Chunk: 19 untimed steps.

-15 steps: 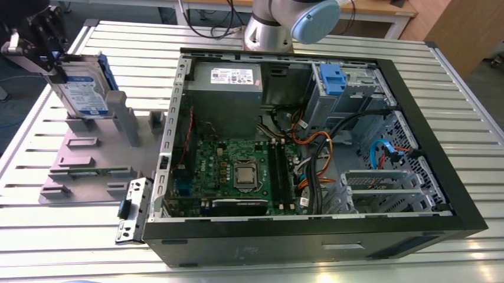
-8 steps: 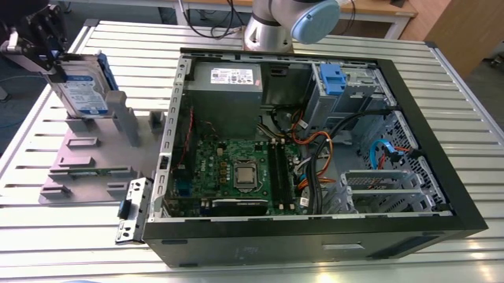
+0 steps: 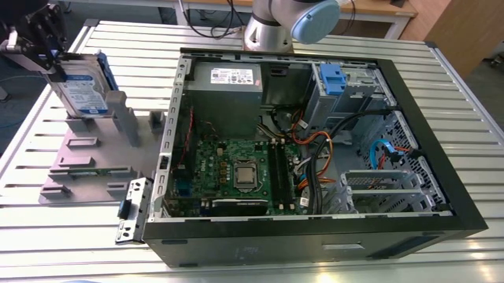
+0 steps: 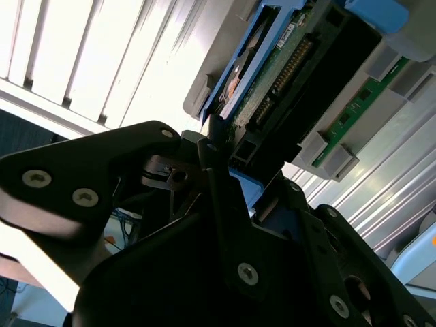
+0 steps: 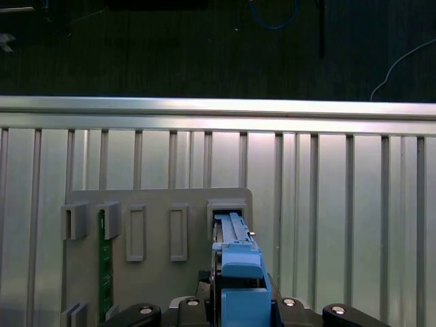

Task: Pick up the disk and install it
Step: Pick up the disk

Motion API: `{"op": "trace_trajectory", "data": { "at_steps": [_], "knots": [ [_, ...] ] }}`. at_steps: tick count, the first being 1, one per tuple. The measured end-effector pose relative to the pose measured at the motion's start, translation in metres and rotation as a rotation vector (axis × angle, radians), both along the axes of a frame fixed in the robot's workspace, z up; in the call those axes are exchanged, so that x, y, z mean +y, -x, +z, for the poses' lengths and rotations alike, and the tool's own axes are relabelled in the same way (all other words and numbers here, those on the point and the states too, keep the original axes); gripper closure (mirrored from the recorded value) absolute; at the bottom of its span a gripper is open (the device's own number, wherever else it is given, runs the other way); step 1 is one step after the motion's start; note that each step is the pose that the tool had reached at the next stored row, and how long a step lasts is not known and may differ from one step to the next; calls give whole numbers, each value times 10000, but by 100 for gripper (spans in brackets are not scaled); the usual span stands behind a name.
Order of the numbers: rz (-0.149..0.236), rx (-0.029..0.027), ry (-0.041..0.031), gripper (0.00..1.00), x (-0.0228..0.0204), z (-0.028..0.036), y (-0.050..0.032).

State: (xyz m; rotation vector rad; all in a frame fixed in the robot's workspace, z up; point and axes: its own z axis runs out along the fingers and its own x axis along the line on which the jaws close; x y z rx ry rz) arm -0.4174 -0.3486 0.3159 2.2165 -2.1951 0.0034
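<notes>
Slatted aluminium table (image 3: 118, 35) carries an open computer case (image 3: 441, 177) across the middle and right of the exterior view, with a grey fixture plate (image 3: 79, 159) at the left. In the upper left of that frame the gripper (image 3: 59, 65) is clamped on the top end of the disk (image 3: 82, 91), which stands upright between the plate's grey posts, outside the case. Both wrist views show the disk's blue rail between the black fingers (image 4: 218, 177).
</notes>
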Motion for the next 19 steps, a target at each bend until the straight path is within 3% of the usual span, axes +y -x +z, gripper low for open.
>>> {"op": "trace_trajectory", "data": {
  "at_steps": [19],
  "knots": [
    [0,0,0,64,0,50,0]
  ]
}}
